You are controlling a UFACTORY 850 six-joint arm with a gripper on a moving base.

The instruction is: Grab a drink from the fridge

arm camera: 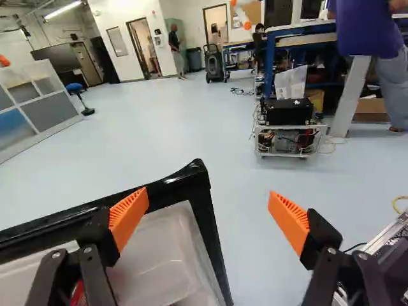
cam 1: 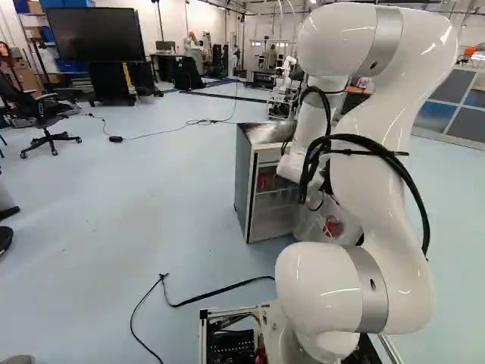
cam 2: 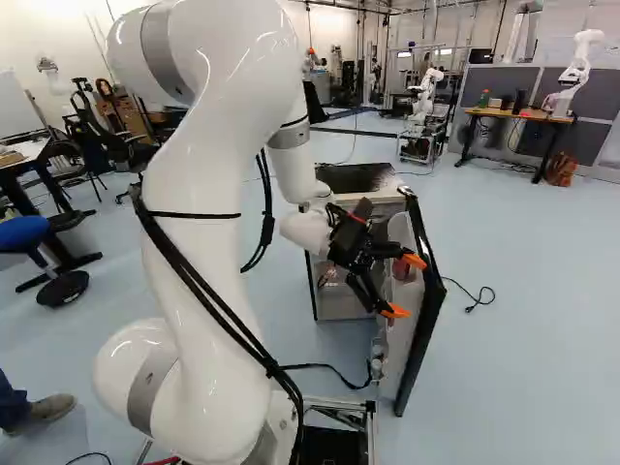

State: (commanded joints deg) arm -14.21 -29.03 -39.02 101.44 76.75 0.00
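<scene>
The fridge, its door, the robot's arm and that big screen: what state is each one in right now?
Fridge: standing upright on the floor.
Fridge door: open.
Arm: bent, reaching to the open door.
End effector: open, gripping nothing.
Big screen: dark; whether switched off, I can't tell.

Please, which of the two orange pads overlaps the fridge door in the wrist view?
The pad crossing the door's black frame; the other pad shows only against floor.
</scene>
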